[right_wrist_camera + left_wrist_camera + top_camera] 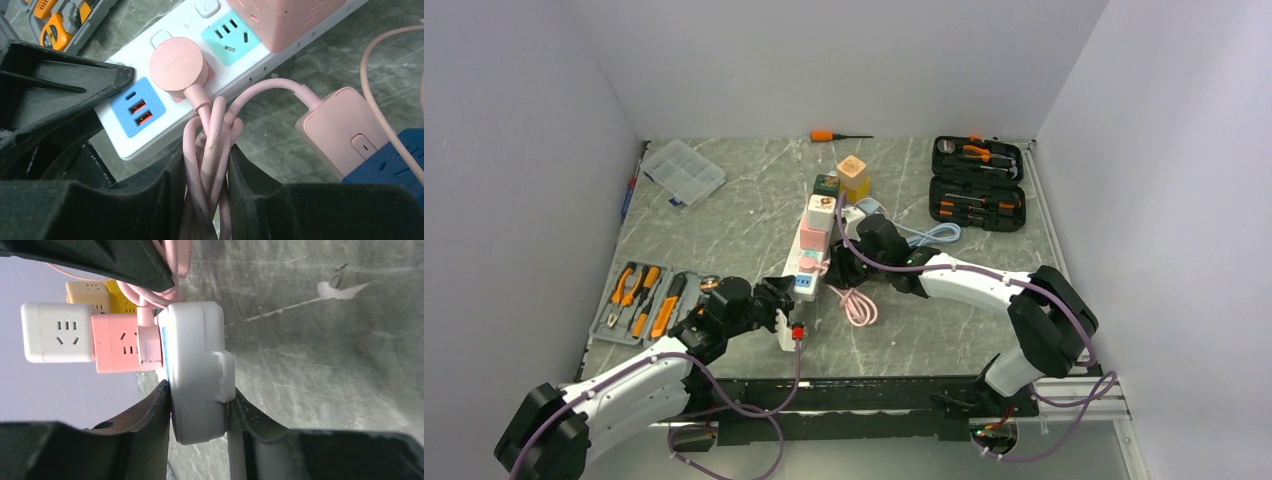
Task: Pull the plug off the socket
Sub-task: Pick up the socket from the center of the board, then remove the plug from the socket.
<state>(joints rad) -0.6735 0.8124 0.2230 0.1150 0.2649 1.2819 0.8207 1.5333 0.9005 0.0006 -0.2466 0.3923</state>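
Observation:
The socket is a white power strip (796, 262) (195, 365) (119, 136) lying along the table. A round pink plug (176, 63) (808, 265) (150, 342) sits in it beside the blue USB panel (137, 107). My left gripper (782, 302) (200, 410) is shut on the strip's near end, one finger pressed against each side. The plug's pink cable (210, 135) (856, 305) hangs in a bundle of loops. My right gripper (206, 170) (836, 268) is shut on that bundle just below the plug.
Pink (117, 342), white (57, 332) and dark green cube adapters sit further along the strip. A pink box (345, 127) lies on the cable. Also here: pliers tray (639, 300), black tool case (977, 183), clear organiser (683, 171), orange screwdriver (839, 135).

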